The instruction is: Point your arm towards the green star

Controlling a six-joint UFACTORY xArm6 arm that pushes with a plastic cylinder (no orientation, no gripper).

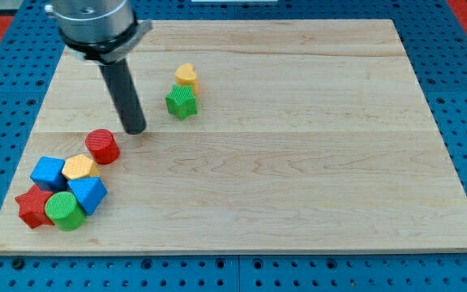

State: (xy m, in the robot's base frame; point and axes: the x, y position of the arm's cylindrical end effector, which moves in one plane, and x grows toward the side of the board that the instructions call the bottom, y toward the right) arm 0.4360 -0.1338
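Resting near the wooden board's left edge, my fingerless tip stands left of the green star.

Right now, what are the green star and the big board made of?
The green star looks like painted wood or plastic: solid matte colour, no grain showing, so I can't be sure. The board looks like pale bare wood: grain lines and plank seams show.
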